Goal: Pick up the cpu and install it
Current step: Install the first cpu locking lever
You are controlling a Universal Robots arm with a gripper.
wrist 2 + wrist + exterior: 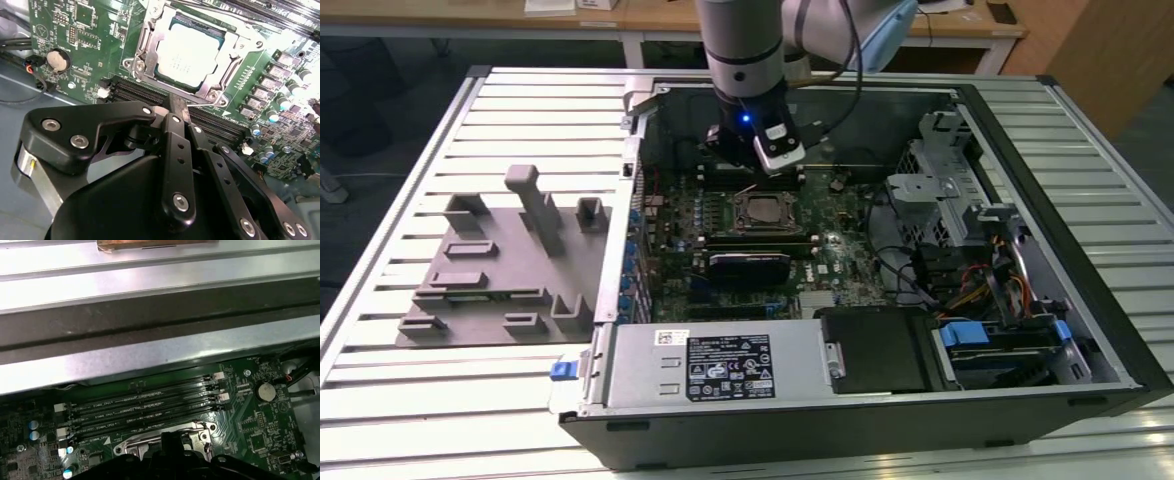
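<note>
While the cpu [187,55] sits in its socket frame [150,37] on the motherboard [90,45], you have the gripper [177,107] closed, empty, just beside it; keep clear, avoid nudging the chip

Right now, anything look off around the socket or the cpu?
Nothing stands out. In the second wrist view the cpu lies flat and square inside the socket frame, silver top up, with no corner visibly lifted. The pincer sits just off the frame, over the memory slots. No loose parts on the motherboard.
</note>
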